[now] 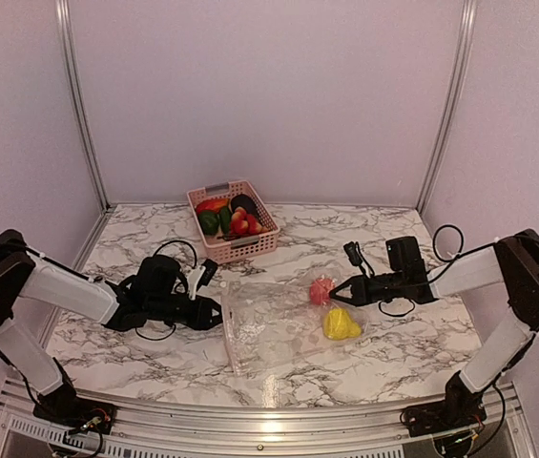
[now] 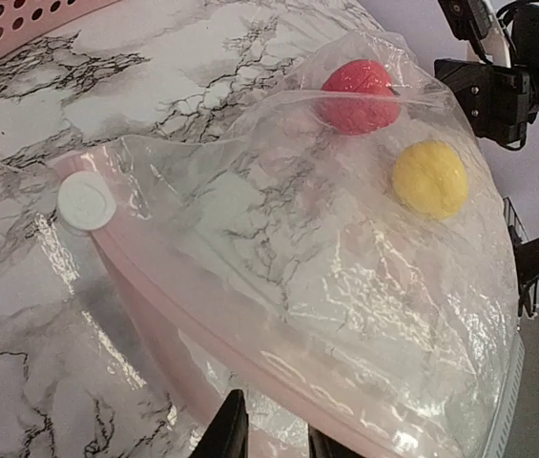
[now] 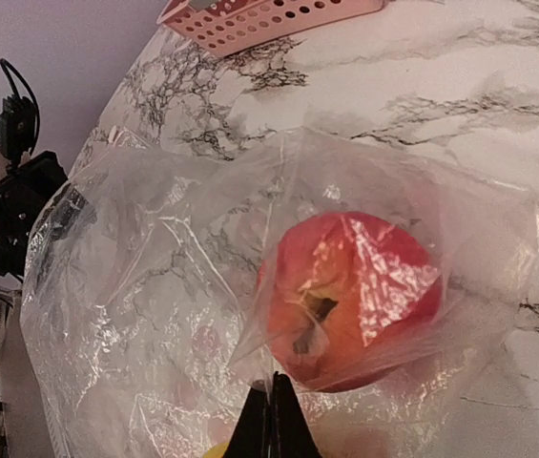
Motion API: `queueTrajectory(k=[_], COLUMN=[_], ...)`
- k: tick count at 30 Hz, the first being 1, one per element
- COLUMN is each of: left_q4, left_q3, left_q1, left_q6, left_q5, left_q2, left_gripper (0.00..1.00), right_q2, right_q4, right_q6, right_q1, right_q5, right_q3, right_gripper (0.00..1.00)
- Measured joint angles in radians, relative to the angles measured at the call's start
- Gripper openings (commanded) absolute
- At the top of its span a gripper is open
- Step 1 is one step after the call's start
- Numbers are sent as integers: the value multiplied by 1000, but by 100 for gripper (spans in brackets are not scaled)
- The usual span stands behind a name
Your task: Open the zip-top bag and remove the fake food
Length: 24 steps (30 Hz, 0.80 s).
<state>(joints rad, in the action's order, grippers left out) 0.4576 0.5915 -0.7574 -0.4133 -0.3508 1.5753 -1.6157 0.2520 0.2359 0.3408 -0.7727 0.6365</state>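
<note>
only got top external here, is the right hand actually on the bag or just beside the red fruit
Observer: The right wrist view shows the right hand shut, pinching a fold of the zip-top bag just below the red fruit.
Operator: fruit inside the bag?
Observer: Yes, crinkled film lies over it, stem end facing the camera.
Operator: where's the zip for the left one
Observer: In the left wrist view, the pink zip strip runs from a white round disc down to the left hand, whose tips stand apart.
</note>
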Motion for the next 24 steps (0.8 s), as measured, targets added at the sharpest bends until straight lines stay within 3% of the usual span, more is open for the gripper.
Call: queueTrajectory(k=[7,24], left_q4=[261,723], left_q3=[0,2], left_q1=[-29,-42], left_q6=[-120,-331], left_q5=[-21,-73], left_q2=[163,426], left_gripper=[23,56], right_q2=[20,137], right_q4=[-14,-40], right_q6=[5,49], right_q1=[42,163], right_q5=[0,-12], right_q3=[6,96], right_gripper=[0,0])
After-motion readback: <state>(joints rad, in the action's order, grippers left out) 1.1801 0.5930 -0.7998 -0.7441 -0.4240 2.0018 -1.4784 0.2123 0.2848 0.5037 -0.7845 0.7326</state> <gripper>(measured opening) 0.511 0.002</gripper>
